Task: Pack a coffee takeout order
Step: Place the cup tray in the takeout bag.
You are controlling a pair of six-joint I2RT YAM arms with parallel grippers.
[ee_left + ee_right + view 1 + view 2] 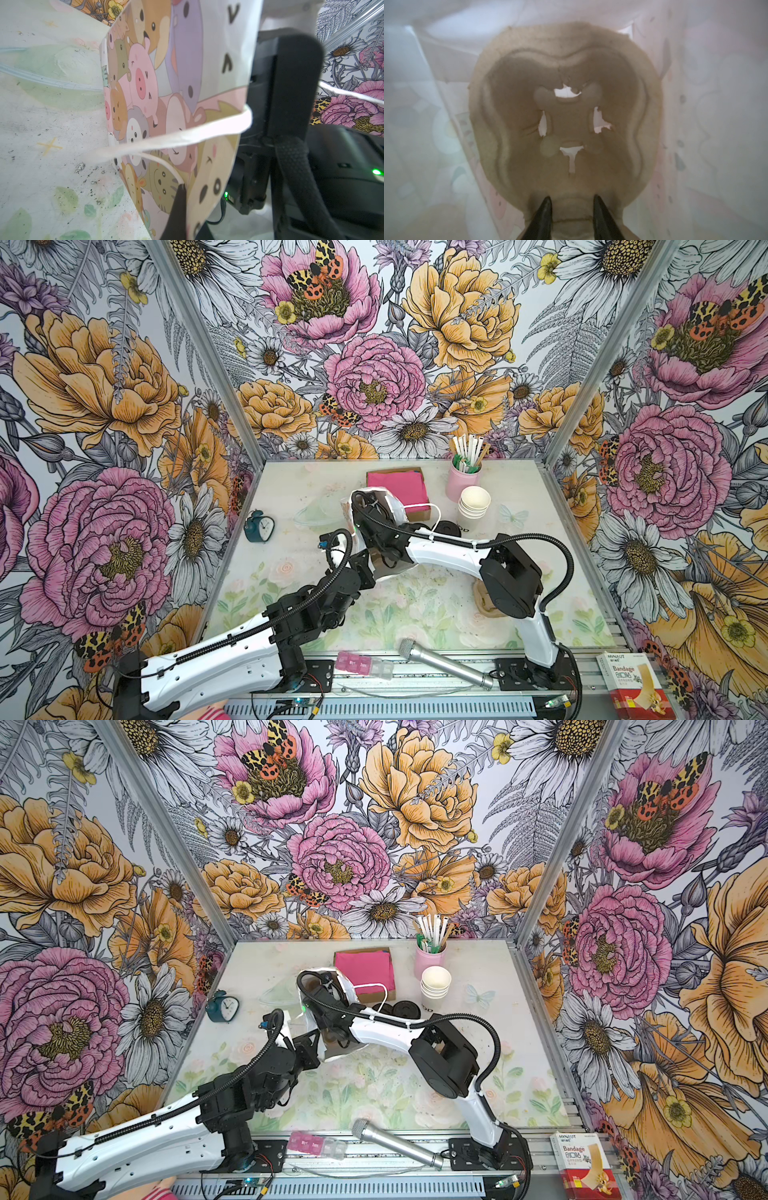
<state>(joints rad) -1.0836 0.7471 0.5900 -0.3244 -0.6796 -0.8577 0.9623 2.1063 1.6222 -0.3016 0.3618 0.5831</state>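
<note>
Showing one cup stack [473, 502], two lids [406, 1009]

Robot test booth.
Floral panels [374, 344] on aluminium posts [210, 356] wall the table [415, 605]; arm bases [528, 668] bolted along its near edge.

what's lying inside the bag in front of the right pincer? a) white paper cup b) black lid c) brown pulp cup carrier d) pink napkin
c: the right wrist view shows the brown pulp cup carrier lying inside the paper bag, just beyond the right pincer.
</note>
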